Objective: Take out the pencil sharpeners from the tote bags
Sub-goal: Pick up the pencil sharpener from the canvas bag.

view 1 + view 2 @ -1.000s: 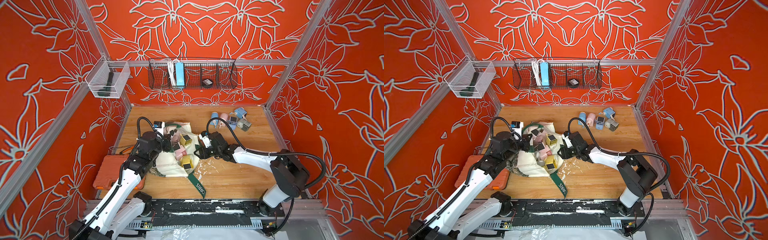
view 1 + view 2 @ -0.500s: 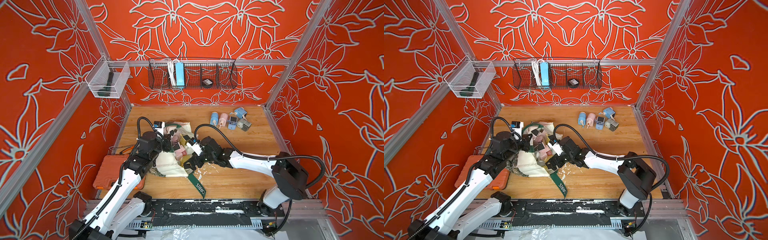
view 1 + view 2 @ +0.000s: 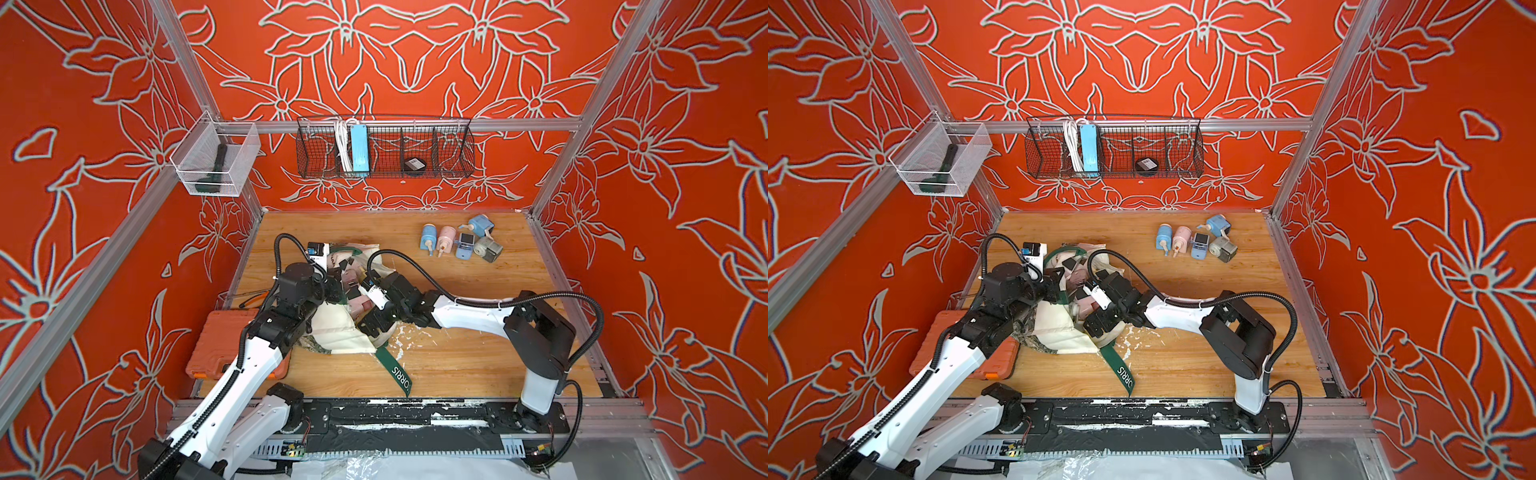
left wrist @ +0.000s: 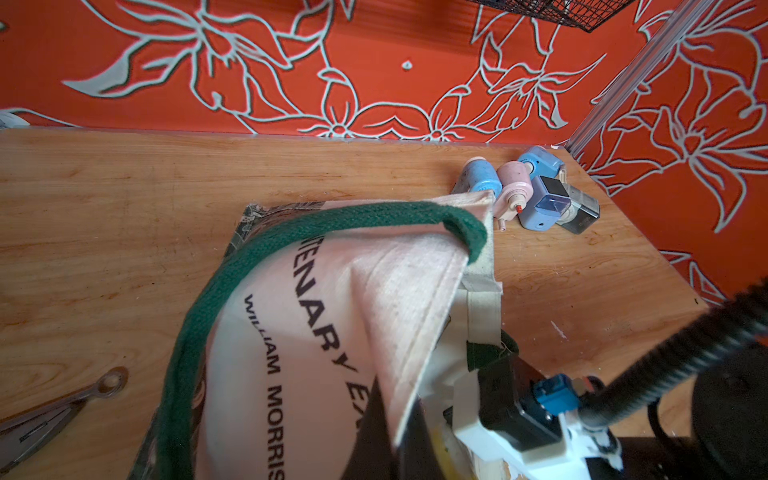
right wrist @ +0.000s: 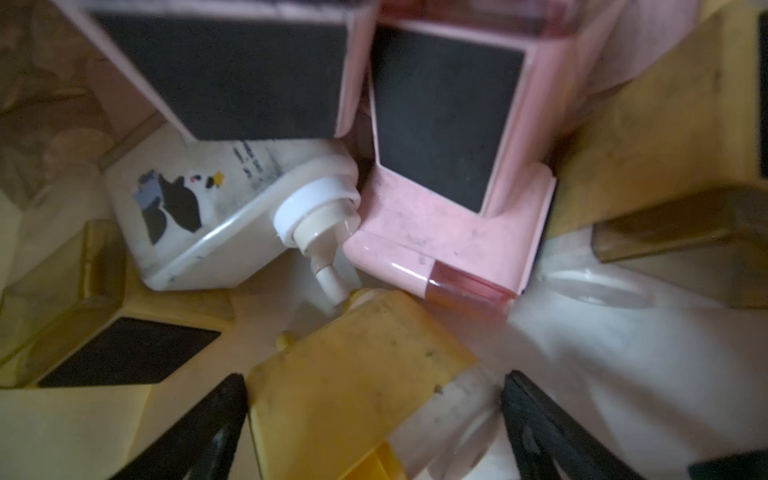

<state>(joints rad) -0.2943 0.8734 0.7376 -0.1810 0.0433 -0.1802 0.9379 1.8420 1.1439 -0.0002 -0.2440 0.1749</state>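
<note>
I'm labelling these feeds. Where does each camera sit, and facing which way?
Both top views: high in front, looking down on the table; left arm and right arm show.
Left wrist: on its arm, facing across the tote bag to the back wall; two dark fingers show.
Right wrist: at the bag's mouth, facing in; its black fingers flank a yellow sharpener.
Shared: top and left wrist both show five removed sharpeners.

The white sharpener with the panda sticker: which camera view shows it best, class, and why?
The right wrist view: the white sharpener lies close up, sticker and crank plain, beside a pink sharpener. In both top views the right arm hides it. The left wrist view shows the tote bag's outside, not it.
</note>
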